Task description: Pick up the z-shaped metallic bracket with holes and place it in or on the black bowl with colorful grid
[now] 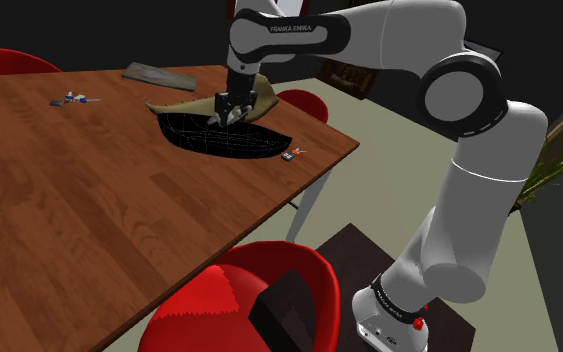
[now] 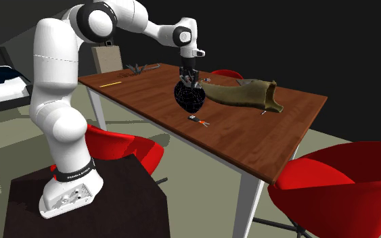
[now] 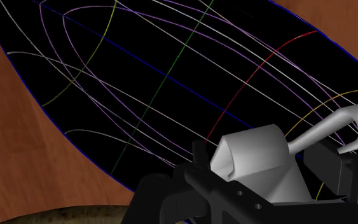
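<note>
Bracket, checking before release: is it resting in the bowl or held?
Held: the gripper clasps the bracket over the black bowl; contact cannot tell.

One white arm (image 1: 469, 170), with one black gripper (image 1: 231, 115) of two fingers (image 3: 168, 194). One grey bracket (image 3: 254, 156). One black bowl (image 1: 259, 146) lined with a coloured grid. One wooden table (image 1: 89, 200). Three red chairs (image 1: 259, 290) in the shoulder view. One olive-brown long object (image 2: 239, 94). One flat grey slab (image 1: 159, 75). One yellow stick (image 2: 111, 83). One dark stand (image 2: 114, 196).
</note>
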Motion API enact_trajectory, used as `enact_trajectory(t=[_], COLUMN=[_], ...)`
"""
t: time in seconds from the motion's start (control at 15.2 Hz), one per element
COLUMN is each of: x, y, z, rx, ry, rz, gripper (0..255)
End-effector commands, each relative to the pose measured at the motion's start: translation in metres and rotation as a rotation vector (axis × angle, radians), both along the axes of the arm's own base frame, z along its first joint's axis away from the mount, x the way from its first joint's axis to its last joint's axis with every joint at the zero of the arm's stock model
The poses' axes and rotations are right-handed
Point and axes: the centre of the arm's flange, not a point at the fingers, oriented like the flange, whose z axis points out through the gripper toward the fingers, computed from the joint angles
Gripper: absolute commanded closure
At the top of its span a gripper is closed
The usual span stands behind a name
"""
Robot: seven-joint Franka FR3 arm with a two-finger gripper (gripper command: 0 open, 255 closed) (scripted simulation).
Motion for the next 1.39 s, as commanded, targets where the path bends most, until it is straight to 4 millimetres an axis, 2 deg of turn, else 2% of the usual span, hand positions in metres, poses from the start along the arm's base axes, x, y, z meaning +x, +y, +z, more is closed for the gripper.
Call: enact_trajectory(t=[0.0,0.4,0.46,0.79,1.06,1.32], x=[0.000,0.000,0.000,0.000,-0.001,-0.001], y=[0.000,0.000,0.000,0.000,-0.001,-0.001], z=[-0.005,-0.005,-0.005,-0.005,0.045,0.045], rx=[0.000,0.000,0.000,0.000,0.000,0.000], ry=[-0.001,-0.001,-0.001,-0.001,-0.001,-0.001], rz=[0.000,0.000,0.000,0.000,0.000,0.000], gripper=[255,255,0,0,0,0])
